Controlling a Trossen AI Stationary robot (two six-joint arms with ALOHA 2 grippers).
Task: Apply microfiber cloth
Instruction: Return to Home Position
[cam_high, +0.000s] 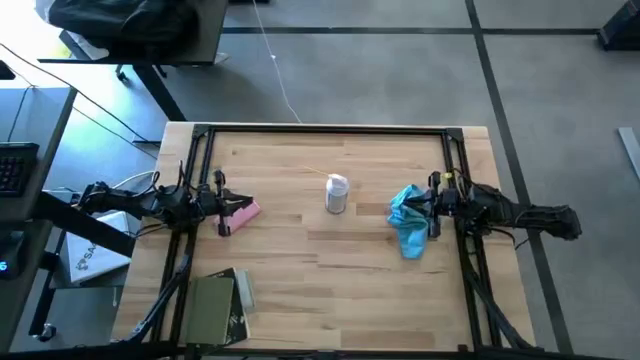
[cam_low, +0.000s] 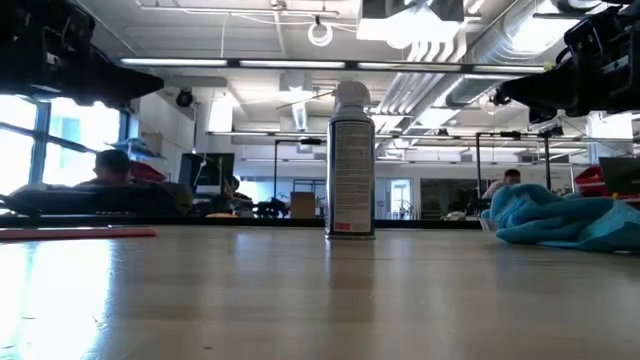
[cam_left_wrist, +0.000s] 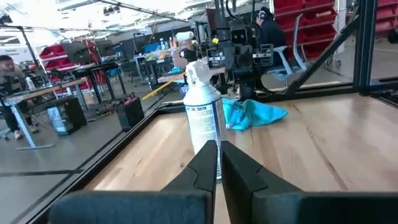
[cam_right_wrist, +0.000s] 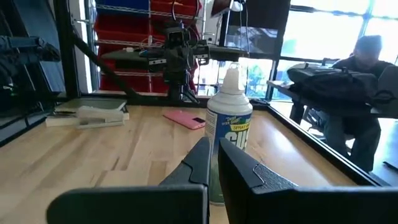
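The crumpled light turquoise-blue microfiber cloth (cam_high: 408, 226) lies on the wooden table (cam_high: 300, 290) near its right edge. The right gripper (cam_high: 432, 208) hangs above it, its 2 fingers clenched on nothing. The left gripper (cam_high: 222, 205), also clenched and empty, hangs near the left edge beside a flat pink cellphone (cam_high: 243, 211). A white cylindrical spray can (cam_high: 336, 194) stands upright at the table's centre.

We observe a table (cam_high: 330, 270) of jointed light wood with a smooth, faintly glossy finish, a microfiber cloth (cam_high: 408, 218) of soft, matt, rumpled fabric, and a spray can (cam_high: 336, 193) with a glossy printed body and white plastic top.
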